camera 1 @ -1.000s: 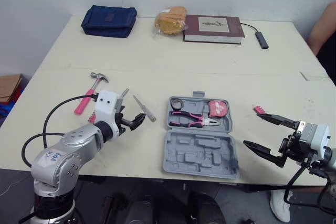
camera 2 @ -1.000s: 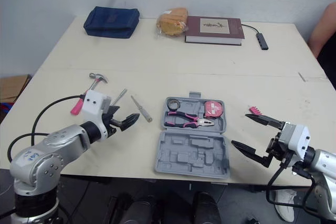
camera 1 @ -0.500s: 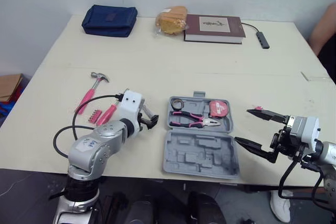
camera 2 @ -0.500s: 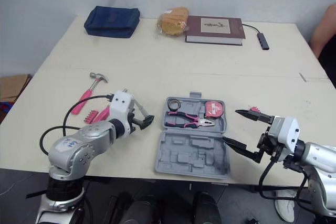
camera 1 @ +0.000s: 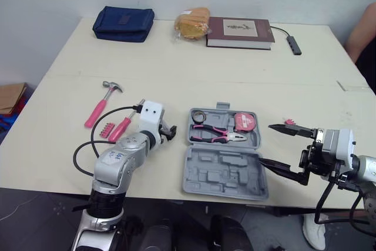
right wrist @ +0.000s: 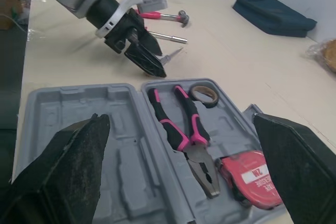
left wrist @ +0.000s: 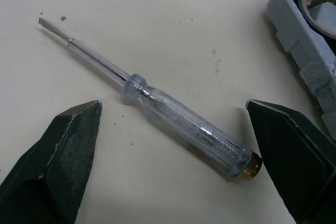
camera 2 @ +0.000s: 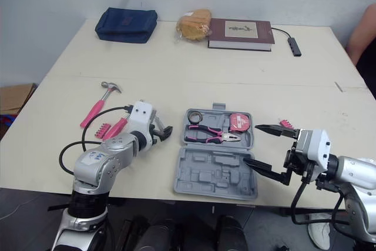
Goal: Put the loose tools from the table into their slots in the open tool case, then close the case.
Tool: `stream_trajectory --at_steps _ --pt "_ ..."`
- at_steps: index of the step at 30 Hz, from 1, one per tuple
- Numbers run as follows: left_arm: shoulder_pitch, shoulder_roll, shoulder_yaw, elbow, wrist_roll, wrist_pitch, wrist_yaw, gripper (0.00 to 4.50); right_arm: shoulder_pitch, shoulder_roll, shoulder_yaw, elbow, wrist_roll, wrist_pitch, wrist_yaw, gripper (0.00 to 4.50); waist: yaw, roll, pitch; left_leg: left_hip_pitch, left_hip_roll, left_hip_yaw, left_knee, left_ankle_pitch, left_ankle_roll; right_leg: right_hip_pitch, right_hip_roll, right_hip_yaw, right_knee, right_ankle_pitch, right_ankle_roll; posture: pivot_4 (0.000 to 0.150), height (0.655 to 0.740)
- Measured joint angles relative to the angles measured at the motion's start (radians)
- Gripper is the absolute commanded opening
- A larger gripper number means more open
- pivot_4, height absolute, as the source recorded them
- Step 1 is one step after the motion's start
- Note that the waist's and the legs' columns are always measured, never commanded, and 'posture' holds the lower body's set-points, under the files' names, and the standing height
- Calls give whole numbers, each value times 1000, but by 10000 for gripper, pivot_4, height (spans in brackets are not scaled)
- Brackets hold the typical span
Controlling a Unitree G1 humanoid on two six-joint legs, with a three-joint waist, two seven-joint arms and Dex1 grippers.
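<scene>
Your left gripper (left wrist: 173, 109), jaws apart, straddles the screwdriver (left wrist: 185, 131) lying flat on the tabletop (camera 1: 235, 74) just left of the case (camera 1: 224, 172). Its shaft runs oblique to the closing line; turn the wrist before closing. The right gripper (camera 1: 267, 143), also apart, hovers at the case's right edge, farther off.

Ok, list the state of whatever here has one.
tool case: open, halves flat
pliers: in case
tape measure: in case
tape roll: in case
clear screwdriver: loose on table
hammer: loose on table
pink screwdriver: loose on table
left gripper: open, straddling clear screwdriver
right gripper: open, empty
book: closed
</scene>
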Motion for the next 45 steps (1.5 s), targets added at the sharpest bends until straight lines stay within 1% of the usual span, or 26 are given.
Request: stream_trajectory --at_steps 6,7,13,17,21,24,25,26,28,30,33,34,36,38,42,45 --pt "14 12 42 -16 18 24 -5 3876 -3 0 1 -17 3 11 -4 45000 -1 0 0 0 0 0 0 0 0 0 0 0 0 0 0 1500 7400" --pt "21 19 48 -26 21 27 -11 269 -1 0 1 -23 3 11 -5 45000 -1 0 0 0 0 0 0 0 0 0 0 0 0 0 0 1500 7400" --pt "34 42 63 -30 23 16 -55 171 15 0 1 -28 5 11 -10 45000 -3 0 0 0 0 0 0 0 0 0 0 0 0 0 0 1500 7400" --pt "41 82 67 19 18 -107 -141 171 35 0 -4 -29 3 7 -17 45000 -2 0 0 -1 0 0 0 0 0 -1 0 0 0 0 0 1500 7400" --pt "18 203 127 55 -45 -316 -379 171 65 0 -45 -29 -4 3 -25 45000 -3 0 0 -2 1 0 0 0 -1 -2 0 -1 -1 0 0 1500 7400" --pt "-22 294 121 84 -100 -447 -597 171 90 -1 -78 -34 -5 -2 -26 45000 0 0 0 -2 0 0 0 0 -1 -2 0 -2 -1 0 -1 1500 7400" --pt "-48 340 117 100 -117 -508 -707 171 109 -2 -101 -36 -5 -5 -27 45000 0 0 0 -2 0 0 0 0 -1 -2 0 -2 -1 0 -1 1500 7400" --pt "-67 375 99 107 -124 -542 -783 171 125 -2 -119 -36 -6 -8 -30 45000 1 0 0 -3 0 0 0 0 -1 -2 0 -2 -1 0 0 1500 7400" --pt "-122 441 29 125 -126 -616 -959 171 174 -1 -169 -37 -14 -18 -33 45000 4 0 0 -2 0 0 0 0 0 -1 0 -4 -2 0 0 1500 7400" --pt "-175 441 -46 126 -134 -654 -1085 171 232 2 -201 -44 -17 -28 -29 45000 7 0 0 -2 0 1 0 0 0 -1 0 -4 -3 0 0 1500 7400" --pt "-209 432 -152 126 -138 -669 -1201 171 300 10 -228 -90 -19 -38 -22 45000 2 0 0 -2 0 2 0 0 1 -1 1 -4 -2 0 0 1500 7400" --pt "-223 433 -200 128 -117 -685 -1235 171 329 18 -241 -111 -13 -38 -23 45000 -1 0 0 -2 0 2 0 0 1 -1 2 -4 -2 0 0 1500 7400" --pt "-259 430 -287 130 -59 -712 -1270 171 377 33 -256 -146 -7 -36 -24 45000 -2 0 0 -1 0 2 0 0 1 -1 2 -4 -1 0 0 1500 7400" --pt "-286 416 -334 140 -19 -699 -1270 171 408 40 -264 -165 -6 -36 -23 45000 -4 0 0 -1 0 3 0 0 1 -1 2 -3 -1 0 0 1500 7400" --pt "-348 397 -400 166 56 -571 -1215 171 451 64 -266 -201 -13 -38 -39 45000 -2 0 0 -2 0 2 0 0 2 -2 1 0 -1 0 0 1500 7400" --pt "-360 398 -447 166 103 -532 -1209 171 495 84 -268 -235 -13 -38 -51 45000 -2 0 0 -2 1 2 -1 -1 2 -2 1 1 -2 0 0 1500 7400"
